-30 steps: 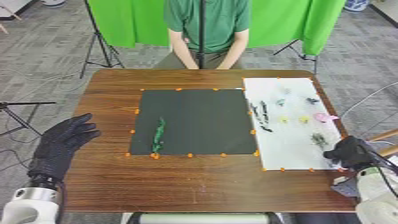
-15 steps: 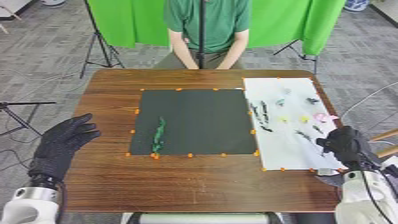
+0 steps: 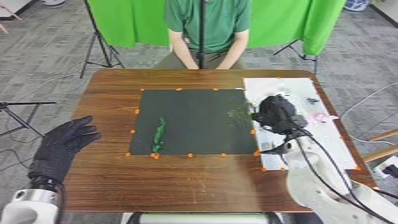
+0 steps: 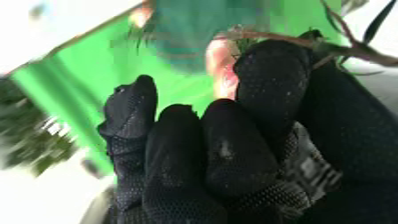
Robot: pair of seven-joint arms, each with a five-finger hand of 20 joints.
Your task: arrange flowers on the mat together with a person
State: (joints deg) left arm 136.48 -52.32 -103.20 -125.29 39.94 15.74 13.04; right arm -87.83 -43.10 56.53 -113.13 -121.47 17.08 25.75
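From the dark mat's [image 3: 195,112] centre, the left hand [image 3: 60,146] is beyond the edge toward eight o'clock, fingers loosely open; a green stem [image 3: 159,136] lies on the mat at eight. Toward three, the right hand [image 3: 277,114] grips a sprig [image 4: 366,53].

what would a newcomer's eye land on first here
Probably the right hand above the white sheet, pinching a sprig that reaches over the dark mat's right edge. Next, the bright green curtain beyond the table, then the green stem lying on the mat's left side.
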